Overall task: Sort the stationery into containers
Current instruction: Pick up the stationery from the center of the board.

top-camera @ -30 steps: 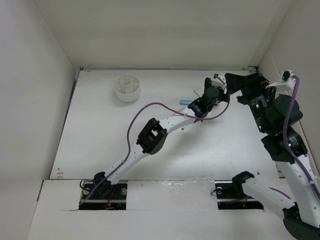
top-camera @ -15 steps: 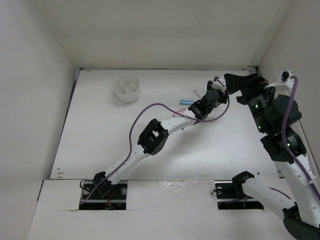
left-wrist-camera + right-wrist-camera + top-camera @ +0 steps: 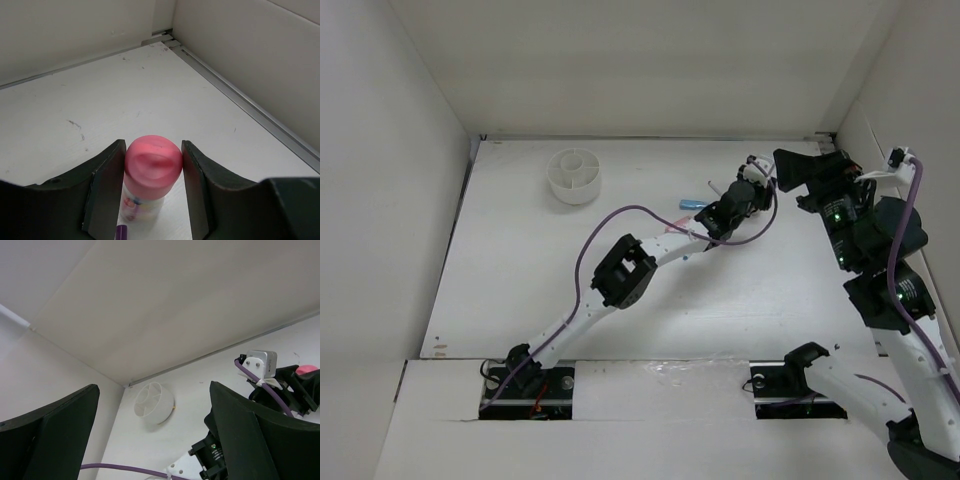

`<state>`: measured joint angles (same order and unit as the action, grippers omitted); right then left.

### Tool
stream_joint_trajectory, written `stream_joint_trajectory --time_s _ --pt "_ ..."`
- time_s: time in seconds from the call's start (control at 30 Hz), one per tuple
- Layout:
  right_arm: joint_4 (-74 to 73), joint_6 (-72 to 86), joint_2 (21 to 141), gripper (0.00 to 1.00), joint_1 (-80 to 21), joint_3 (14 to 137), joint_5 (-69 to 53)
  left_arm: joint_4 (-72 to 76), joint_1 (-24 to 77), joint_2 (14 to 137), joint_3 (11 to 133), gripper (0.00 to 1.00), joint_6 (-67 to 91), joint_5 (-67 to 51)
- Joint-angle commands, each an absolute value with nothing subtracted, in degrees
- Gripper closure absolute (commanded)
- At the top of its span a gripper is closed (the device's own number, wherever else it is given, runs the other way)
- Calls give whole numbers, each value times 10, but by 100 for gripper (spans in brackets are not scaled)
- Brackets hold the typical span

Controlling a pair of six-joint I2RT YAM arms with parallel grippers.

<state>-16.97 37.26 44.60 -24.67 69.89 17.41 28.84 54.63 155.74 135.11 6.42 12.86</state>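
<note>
Closing inward, the left end effector (image 3: 152,146) gripped the pink-topped stubby item (image 3: 151,167) at 1 o'clock on the bench (image 3: 520,280), enabling lift-off.

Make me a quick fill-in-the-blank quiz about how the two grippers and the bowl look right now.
1. The stick standing between the jaws of the left gripper has a ___ cap.
2. The right gripper has its jaws wide ___, with nothing held.
3. Seen from above, the divided bowl sits toward the far ___ corner of the table.
Missing words: pink; open; left.
</note>
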Motion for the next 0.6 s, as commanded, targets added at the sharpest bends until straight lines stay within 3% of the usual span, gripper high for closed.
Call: stream_joint_trajectory --time_s 0.0,0.2,0.57 --pt "-136 362 435 2 -243 694 185 325 548 1470 1332 66 78 105" --pt "-136 362 423 2 -243 694 195 325 548 1423 1288 72 78 105" --pt "-130 362 394 2 -243 672 195 343 548 1292 1169 73 103 97"
